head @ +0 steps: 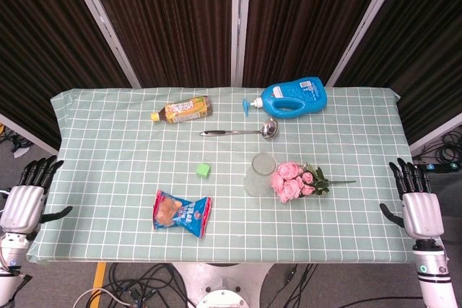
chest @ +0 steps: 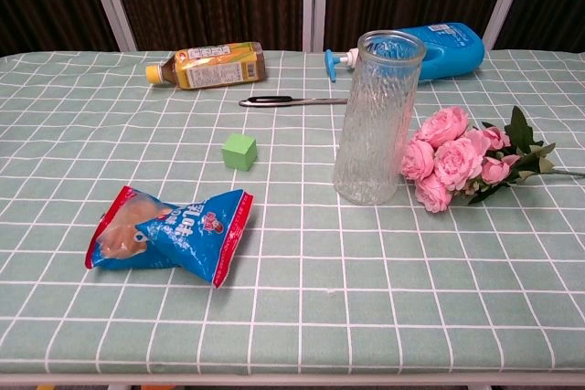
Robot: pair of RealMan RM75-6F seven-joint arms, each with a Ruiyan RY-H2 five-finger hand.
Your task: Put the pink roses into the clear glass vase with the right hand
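No print reads clearly on snack bag, bottles.

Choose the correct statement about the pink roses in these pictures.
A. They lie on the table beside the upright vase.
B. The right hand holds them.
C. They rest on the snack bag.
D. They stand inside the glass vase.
A: the pink roses lie flat on the tablecloth next to the upright clear glass vase.

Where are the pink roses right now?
The pink roses lie flat on the table's right half, blooms beside the upright clear glass vase and stems pointing toward the right edge.
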